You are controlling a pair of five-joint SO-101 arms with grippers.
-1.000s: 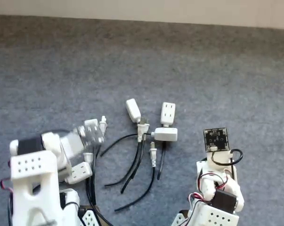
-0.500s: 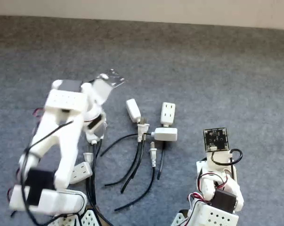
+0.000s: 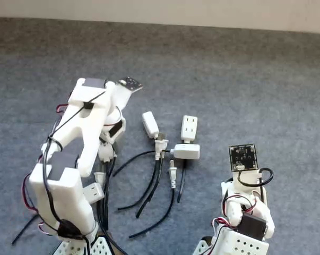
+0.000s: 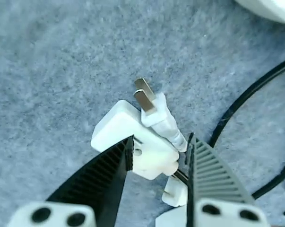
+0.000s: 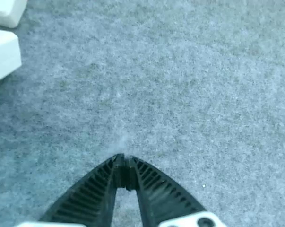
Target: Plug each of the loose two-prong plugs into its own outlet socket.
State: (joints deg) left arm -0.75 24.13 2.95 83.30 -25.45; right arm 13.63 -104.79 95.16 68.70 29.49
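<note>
nearest the bases: the right gripper [image 5: 124, 163] is clenched on nothing over bare grey carpet [image 5: 189, 85], well apart from the work.

just beyond, in the high view, a small white two-prong plug on a black cable [image 3: 172, 172] lies loose, in no socket.

the left gripper [image 4: 159, 146] hangs with jaws parted, grasping nothing, astride a white rectangular plastic socket block [image 4: 118, 130]. a second white two-prong plug with bare metal blades [image 4: 156, 113] lies touching that block along one edge, in no slot we can see. its tail end sits between the jaws too.

what we think could go wrong:
- closing here would likely pinch block and plug together. the plug could twist out, or the block could lift with it.
- a thin black cable [image 4: 246, 99] runs near one jaw and might snag.
- the block looks light. on carpet it may slide when blades are pushed in, with the right gripper too far off to brace it.

farthest: a white oblong socket [image 3: 149, 124] with a third white plug [image 3: 161, 144] at its near end (seated or not, we cannot tell), and a white square-ended socket with dark slots [image 3: 189, 127].
</note>
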